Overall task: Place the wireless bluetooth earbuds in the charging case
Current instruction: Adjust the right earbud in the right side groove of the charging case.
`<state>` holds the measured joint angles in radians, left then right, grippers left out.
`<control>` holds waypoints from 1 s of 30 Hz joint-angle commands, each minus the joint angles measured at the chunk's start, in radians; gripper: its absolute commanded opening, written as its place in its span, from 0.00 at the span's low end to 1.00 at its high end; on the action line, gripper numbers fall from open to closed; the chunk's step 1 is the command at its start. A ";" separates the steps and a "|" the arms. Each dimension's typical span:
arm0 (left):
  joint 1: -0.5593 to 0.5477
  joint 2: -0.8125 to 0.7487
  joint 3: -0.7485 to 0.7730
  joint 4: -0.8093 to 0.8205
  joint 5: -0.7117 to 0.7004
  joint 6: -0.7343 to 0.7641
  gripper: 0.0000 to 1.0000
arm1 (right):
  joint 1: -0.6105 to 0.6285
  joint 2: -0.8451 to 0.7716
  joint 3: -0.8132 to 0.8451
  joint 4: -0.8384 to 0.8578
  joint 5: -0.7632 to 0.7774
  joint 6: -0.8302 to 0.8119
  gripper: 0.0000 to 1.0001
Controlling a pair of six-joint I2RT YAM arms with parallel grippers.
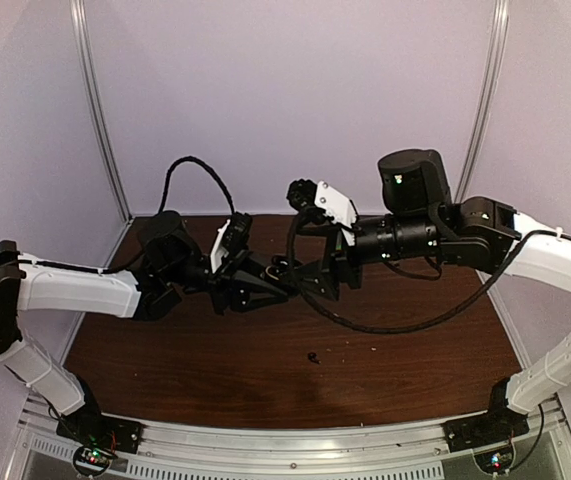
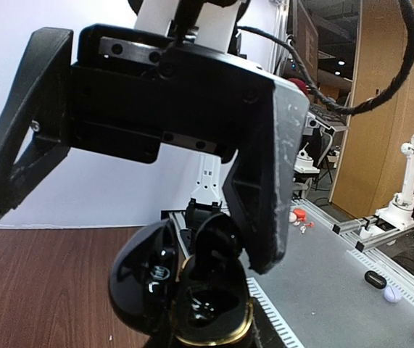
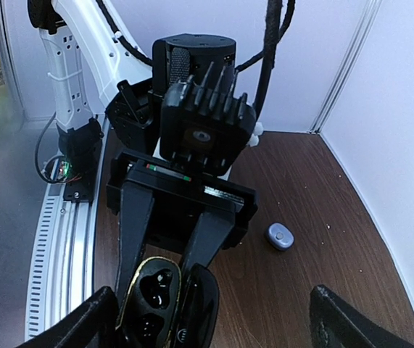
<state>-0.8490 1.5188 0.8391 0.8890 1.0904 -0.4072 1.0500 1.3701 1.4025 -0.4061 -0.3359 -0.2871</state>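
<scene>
Gripping glossy black, gold-rimmed charging case (image 3: 156, 291) in left end effector (image 3: 164, 270), right end effector (image 2: 128, 232) spread wide

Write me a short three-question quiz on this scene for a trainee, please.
1. True or false: the left gripper holds the charging case with its lid open.
2. Multiple choice: the right gripper is A) shut on an earbud, B) open and holding nothing, C) out of every view.
3. Fill in: in the right wrist view, the pale earbud lies on the ____.
Key: 1 true; 2 B; 3 table.
</scene>
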 commanded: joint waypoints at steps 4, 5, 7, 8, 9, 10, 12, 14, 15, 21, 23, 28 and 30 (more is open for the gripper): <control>-0.035 -0.043 0.035 -0.052 0.031 0.088 0.00 | -0.010 0.016 0.034 0.057 0.098 0.010 0.89; -0.035 -0.046 0.037 -0.060 0.030 0.095 0.00 | -0.010 0.017 0.034 0.056 0.098 0.010 0.89; -0.035 -0.051 0.036 -0.072 0.027 0.105 0.00 | -0.010 0.017 0.031 0.056 0.097 0.012 0.89; -0.035 -0.053 0.035 -0.072 0.024 0.106 0.00 | -0.011 0.017 0.028 0.055 0.091 0.012 0.89; -0.035 -0.056 0.034 -0.072 0.023 0.108 0.00 | -0.011 0.016 0.024 0.055 0.085 0.012 0.89; -0.035 -0.057 0.034 -0.071 0.022 0.107 0.00 | -0.010 0.013 0.019 0.056 0.075 0.011 0.89; -0.035 -0.059 0.032 -0.067 0.017 0.105 0.00 | -0.011 0.007 0.009 0.056 0.051 0.010 0.89; -0.035 -0.060 0.029 -0.053 0.016 0.101 0.00 | -0.010 0.001 0.000 0.054 0.022 0.008 0.89; -0.034 -0.060 0.026 -0.045 0.013 0.098 0.00 | -0.011 -0.002 -0.003 0.052 0.009 0.008 0.89; -0.033 -0.049 0.021 0.010 0.012 0.063 0.00 | -0.010 -0.007 -0.015 0.061 -0.089 0.008 0.90; -0.033 -0.042 0.019 0.030 0.010 0.049 0.00 | -0.010 -0.005 -0.011 0.067 -0.127 0.008 0.90; -0.028 -0.034 0.011 0.065 -0.004 0.023 0.00 | -0.007 -0.001 0.011 0.065 -0.184 0.005 0.91; -0.013 -0.032 0.000 0.113 -0.009 -0.008 0.00 | -0.007 -0.015 0.013 0.067 -0.194 0.002 0.92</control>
<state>-0.8768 1.4960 0.8471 0.8783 1.0843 -0.3626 1.0466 1.3823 1.3991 -0.3614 -0.4717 -0.2836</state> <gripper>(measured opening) 0.233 0.915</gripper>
